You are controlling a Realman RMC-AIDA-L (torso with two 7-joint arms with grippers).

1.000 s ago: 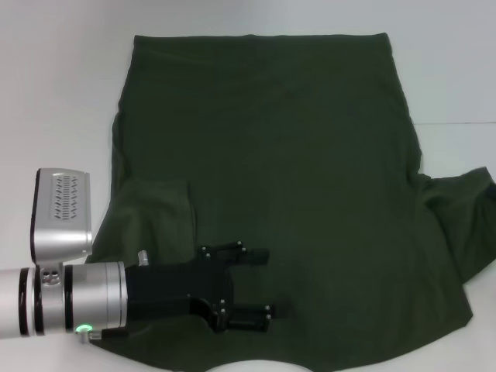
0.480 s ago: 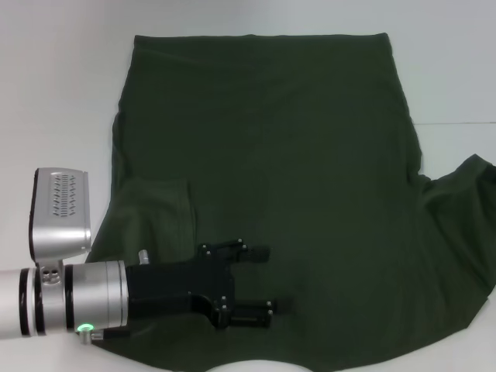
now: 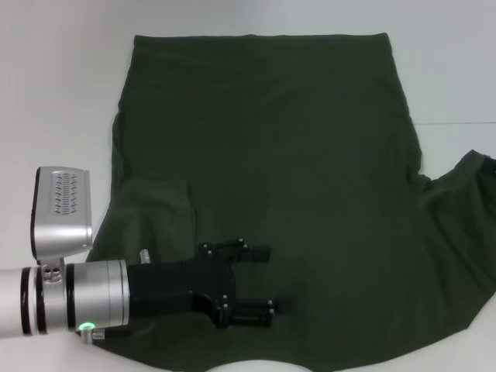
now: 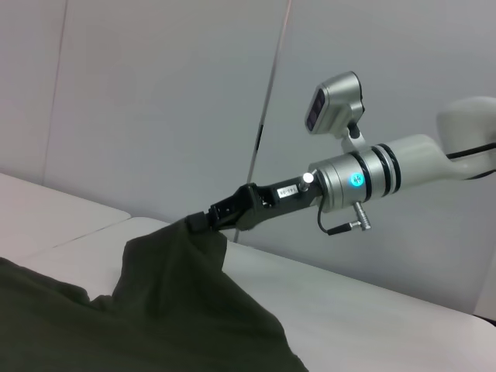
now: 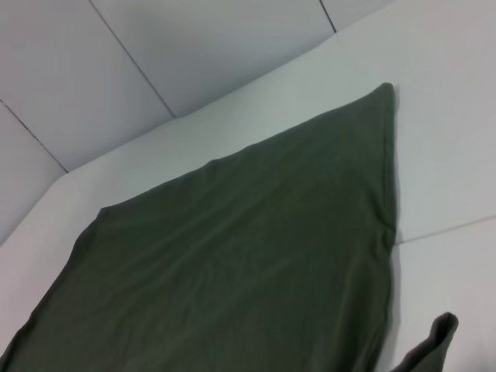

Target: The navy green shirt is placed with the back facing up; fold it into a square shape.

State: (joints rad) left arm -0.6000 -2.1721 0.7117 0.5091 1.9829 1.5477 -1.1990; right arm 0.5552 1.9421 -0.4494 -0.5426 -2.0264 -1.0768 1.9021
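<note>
The navy green shirt (image 3: 271, 155) lies flat on the white table, plain side up, with its left sleeve (image 3: 155, 209) folded in onto the body. My left gripper (image 3: 267, 280) is open and empty, low over the shirt's near left part. In the left wrist view my right gripper (image 4: 203, 222) is shut on the tip of the right sleeve (image 4: 174, 256) and holds it lifted off the table. In the head view that sleeve (image 3: 465, 186) rises at the right edge, where the right gripper is cut off. The shirt also shows in the right wrist view (image 5: 232, 271).
The white table (image 3: 62, 93) has a thin seam (image 3: 457, 122) running to the right of the shirt. Bare table lies on both sides of the shirt and beyond it. Grey wall panels (image 4: 155, 93) stand behind the table.
The right sleeve has risen and spread farther out at the right edge of the head view. The left gripper has stayed in place over the shirt.
</note>
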